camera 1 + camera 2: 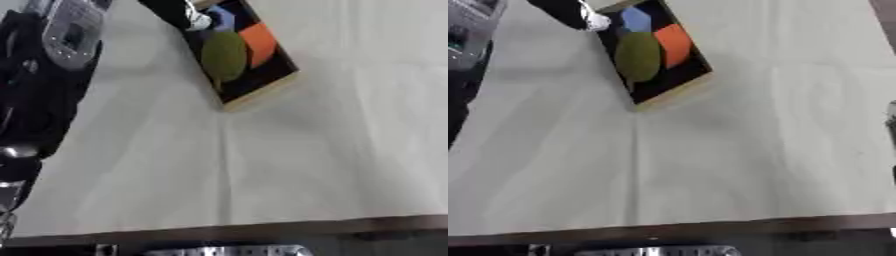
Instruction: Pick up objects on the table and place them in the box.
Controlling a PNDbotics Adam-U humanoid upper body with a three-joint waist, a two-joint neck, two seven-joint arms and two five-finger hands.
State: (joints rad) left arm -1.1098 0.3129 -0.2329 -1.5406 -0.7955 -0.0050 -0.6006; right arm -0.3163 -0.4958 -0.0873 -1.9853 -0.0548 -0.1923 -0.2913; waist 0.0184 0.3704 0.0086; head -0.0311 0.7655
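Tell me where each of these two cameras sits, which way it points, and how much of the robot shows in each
Left eye view: in the head, looking down on the pale table and the box; the left arm fills the left edge.
Right eye view: beside it, same downward look; only a strip of that arm shows at the left edge.
Both share the box holding green, orange and blue objects, and a dark hand at its far corner.

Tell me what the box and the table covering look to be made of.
The box: probably wood or cardboard, judging by its pale tan, matte rim; the dark inside holds green, orange and blue shapes. The table covering: likely cloth or paper, off-white and matte, with faint straight fold creases.
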